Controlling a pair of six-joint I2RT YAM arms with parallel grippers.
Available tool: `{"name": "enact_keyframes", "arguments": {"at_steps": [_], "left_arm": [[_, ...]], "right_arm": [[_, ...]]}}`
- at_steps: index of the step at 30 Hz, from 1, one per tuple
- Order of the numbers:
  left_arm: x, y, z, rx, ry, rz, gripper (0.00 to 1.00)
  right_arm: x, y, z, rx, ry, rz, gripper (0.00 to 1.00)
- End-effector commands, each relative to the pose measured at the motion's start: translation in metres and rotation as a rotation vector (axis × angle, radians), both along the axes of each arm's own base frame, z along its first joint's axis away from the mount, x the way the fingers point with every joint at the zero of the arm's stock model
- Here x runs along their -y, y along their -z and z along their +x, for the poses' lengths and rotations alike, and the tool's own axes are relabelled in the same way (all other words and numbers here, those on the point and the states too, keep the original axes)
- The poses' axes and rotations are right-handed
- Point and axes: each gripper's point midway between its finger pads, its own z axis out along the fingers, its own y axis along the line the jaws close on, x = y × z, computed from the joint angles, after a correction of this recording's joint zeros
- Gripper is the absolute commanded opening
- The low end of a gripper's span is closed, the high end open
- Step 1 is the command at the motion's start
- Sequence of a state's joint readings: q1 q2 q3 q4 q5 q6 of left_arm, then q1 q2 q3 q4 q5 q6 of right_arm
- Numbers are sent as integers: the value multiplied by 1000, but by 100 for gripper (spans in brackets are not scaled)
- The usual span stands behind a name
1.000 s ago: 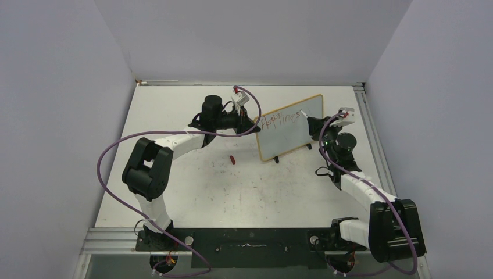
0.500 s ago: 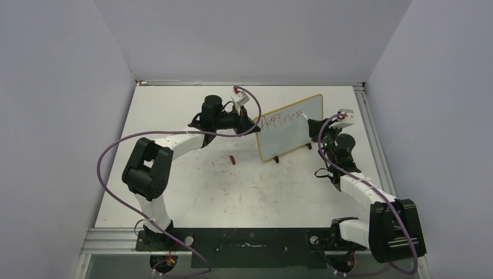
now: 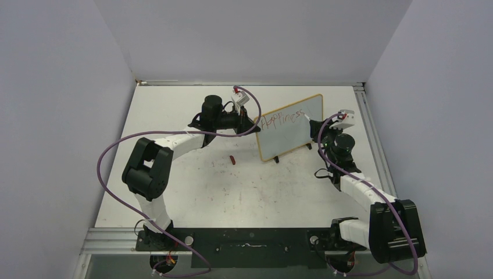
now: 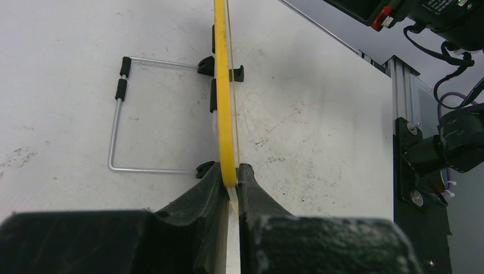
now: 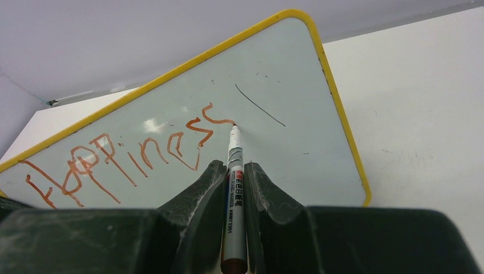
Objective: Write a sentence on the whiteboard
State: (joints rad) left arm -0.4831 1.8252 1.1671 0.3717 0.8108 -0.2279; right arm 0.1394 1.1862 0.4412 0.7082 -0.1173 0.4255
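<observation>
The whiteboard [image 3: 290, 131] stands upright on small black feet, with a yellow-looking frame [image 5: 337, 114]. My left gripper [image 3: 254, 125] is shut on its left edge [image 4: 224, 114], seen edge-on in the left wrist view. My right gripper [image 3: 314, 125] is shut on a grey marker [image 5: 234, 188] whose tip touches the board. The sentence [image 5: 131, 157] reads "Happiness" in red, one line only; it also shows in the top view [image 3: 282, 120]. The tip sits at the end of the last "s".
A small red cap [image 3: 232, 159] lies on the table left of the board. A wire stand [image 4: 117, 123] props the board from behind. A thin black stroke [image 5: 259, 105] marks the board right of the word. The enclosure walls stand close behind.
The right gripper moved slightly right along the board. The red word grew from "Happines" to "Happiness". The left arm has not moved.
</observation>
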Motion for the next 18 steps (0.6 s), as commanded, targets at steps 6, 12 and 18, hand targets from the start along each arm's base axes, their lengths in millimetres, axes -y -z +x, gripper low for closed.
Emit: {"name": "enact_keyframes", "arguments": {"at_steps": [6, 12, 18], "left_arm": [[4, -17, -11, 54, 53, -28, 0], [3, -16, -11, 55, 54, -27, 0], [3, -15, -11, 50, 58, -26, 0]], "right_arm": [[-10, -1, -9, 10, -32, -21, 5], [-16, -2, -11, 11, -48, -29, 5], [-15, -2, -10, 12, -39, -33, 5]]}}
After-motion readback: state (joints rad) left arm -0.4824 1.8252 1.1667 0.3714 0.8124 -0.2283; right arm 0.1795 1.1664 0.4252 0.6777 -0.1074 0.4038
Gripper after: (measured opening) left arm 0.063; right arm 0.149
